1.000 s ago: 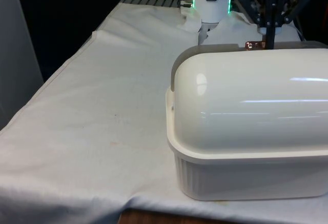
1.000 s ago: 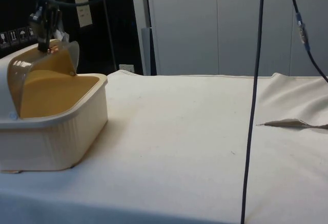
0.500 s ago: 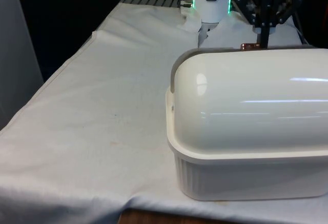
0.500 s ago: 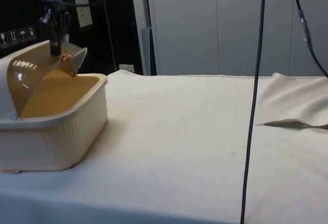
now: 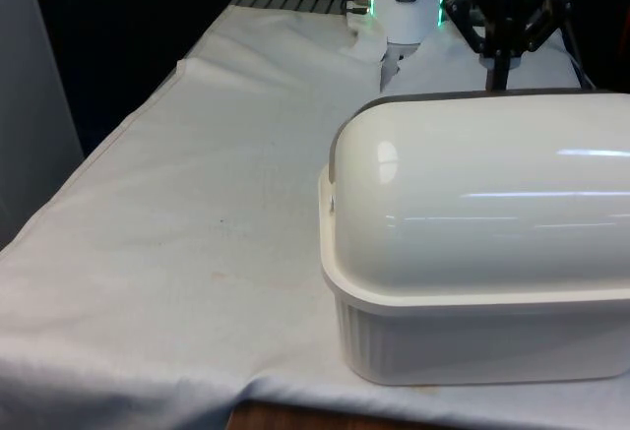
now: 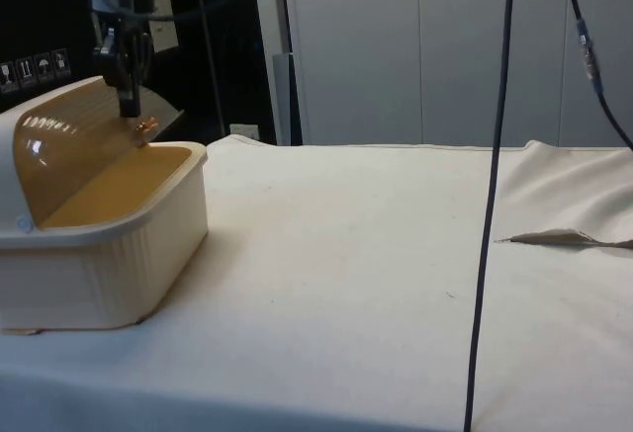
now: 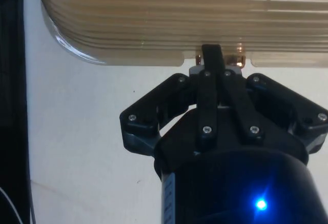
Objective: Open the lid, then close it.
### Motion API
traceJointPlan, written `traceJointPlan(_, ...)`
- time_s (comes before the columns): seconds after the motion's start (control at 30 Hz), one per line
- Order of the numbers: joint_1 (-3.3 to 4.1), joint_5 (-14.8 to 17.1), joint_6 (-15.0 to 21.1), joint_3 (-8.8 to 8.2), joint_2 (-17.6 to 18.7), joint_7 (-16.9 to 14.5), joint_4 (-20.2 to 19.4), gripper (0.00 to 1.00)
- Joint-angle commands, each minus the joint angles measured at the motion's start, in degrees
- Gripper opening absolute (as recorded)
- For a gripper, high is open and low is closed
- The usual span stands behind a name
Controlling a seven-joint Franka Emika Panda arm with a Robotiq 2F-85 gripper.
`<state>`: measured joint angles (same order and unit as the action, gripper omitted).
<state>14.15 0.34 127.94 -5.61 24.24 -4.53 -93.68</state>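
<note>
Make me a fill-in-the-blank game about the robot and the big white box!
1. The bread box stands on a white ____.
2. The gripper pushes against the lid's small copper-coloured ____.
3. In the side view, the see-through lid looks ____ in colour.

Missing words: cloth; handle; amber

Apart from the maker's name ROBOTIQ on the gripper, no word or number can be read anywhere in the scene. In the side view, a row of small white handling signs (image 6: 30,68) stands on a black strip against the dark cabinet; one of them looks like an umbrella (image 6: 45,62), while the others are too small to tell. Nearby, a white sheet (image 6: 165,35) is fixed to the same dark cabinet, and any print on it cannot be made out.
</note>
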Motion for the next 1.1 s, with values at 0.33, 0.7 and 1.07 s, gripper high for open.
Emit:
traceJointPlan(0.33, -0.11, 0.4, -3.4, 0.23, 1.3, -0.7, 0.2, 0.00)
traceJointPlan(0.7, -0.11, 0.3, -5.2, 0.29, 2.8, -1.4, -0.2, 0.00)
traceJointPlan(1.07, 0.34, -0.2, -6.2, 0.46, -0.7, -1.4, -5.2, 0.00)
